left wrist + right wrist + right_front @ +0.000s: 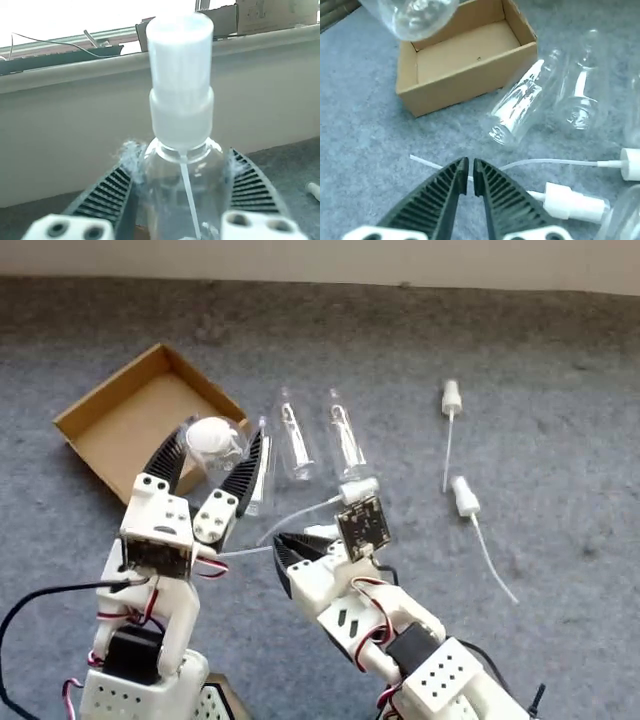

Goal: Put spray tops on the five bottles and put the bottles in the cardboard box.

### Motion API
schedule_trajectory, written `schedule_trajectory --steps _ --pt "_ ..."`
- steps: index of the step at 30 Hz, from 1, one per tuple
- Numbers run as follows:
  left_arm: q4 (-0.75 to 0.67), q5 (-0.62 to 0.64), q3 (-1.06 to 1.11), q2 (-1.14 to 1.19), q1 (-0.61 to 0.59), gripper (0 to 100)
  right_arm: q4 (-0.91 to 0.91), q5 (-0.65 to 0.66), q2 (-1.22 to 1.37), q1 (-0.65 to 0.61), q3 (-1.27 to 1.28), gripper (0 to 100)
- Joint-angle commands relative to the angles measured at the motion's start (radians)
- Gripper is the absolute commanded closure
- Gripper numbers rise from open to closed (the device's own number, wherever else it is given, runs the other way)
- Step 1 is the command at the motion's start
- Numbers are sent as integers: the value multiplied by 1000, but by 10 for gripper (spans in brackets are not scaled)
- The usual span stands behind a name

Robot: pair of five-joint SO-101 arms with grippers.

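the left gripper (218, 445) clamps an upright, capped bottle (180, 190) beside the cardboard box (115, 425), ahead to its left; the right gripper (470, 176), nearly closed, looks empty.

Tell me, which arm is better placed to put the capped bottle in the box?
Probably the left: its gripper holds the capped bottle right beside the cardboard box. The right gripper sits farther off, over the loose spray tops.
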Motion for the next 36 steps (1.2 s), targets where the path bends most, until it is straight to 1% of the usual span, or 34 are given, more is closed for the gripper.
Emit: schedule_trajectory --steps 1,4,7,12,15,19,24,31,36 --pt "3 94 -177 252 -2 919 -134 2 -10 -8 21 984" --pt "3 155 -240 387 -1 919 -214 2 -10 -8 35 984" --pt "0 203 -265 458 15 919 -282 2 -10 -8 35 984" --pt "-100 216 -257 529 134 919 -328 2 -10 -7 35 984" --pt "-115 219 -257 561 194 919 -328 2 -10 -7 38 984" --pt "-112 219 -255 559 246 919 -321 8 -10 -1 38 984" --pt "-110 221 -229 495 248 919 -326 9 -10 5 107 984" --pt "-110 218 -154 424 248 919 -326 5 -10 154 114 984" --pt "-110 218 -148 423 248 919 -326 8 -10 176 113 984"
